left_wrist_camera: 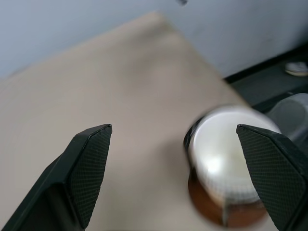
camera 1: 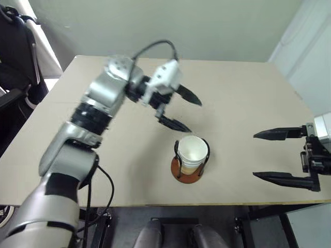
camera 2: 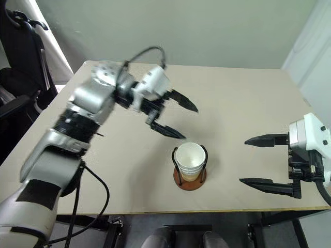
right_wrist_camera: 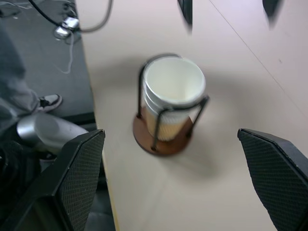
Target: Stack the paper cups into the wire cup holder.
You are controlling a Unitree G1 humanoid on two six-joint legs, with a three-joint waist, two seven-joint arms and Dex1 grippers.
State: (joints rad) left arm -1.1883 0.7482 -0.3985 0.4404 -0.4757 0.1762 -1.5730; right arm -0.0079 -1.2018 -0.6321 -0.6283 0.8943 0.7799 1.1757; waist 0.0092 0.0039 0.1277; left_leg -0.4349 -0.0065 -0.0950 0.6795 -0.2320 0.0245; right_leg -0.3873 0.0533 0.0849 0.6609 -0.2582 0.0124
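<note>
The paper cups [camera 1: 192,153] sit nested inside the wire cup holder [camera 1: 187,175], a reddish-brown disc with black wire loops, near the table's front edge. Their white rims and tan walls show again in the right wrist view [right_wrist_camera: 172,94]. My left gripper [camera 1: 179,110] hovers open above and behind the stack, up and to its left, with nothing between its fingers. My right gripper [camera 1: 271,155] stands open to the right of the holder, well apart from it, fingers pointing toward it. In the left wrist view the stack [left_wrist_camera: 226,168] lies blurred between the fingers, far below.
The beige table [camera 1: 248,93] stretches bare behind and to both sides of the holder. A dark chair [camera 1: 15,51] stands off the table's left. Cables [right_wrist_camera: 67,24] and a person's shoe [right_wrist_camera: 48,102] lie on the floor by the front edge.
</note>
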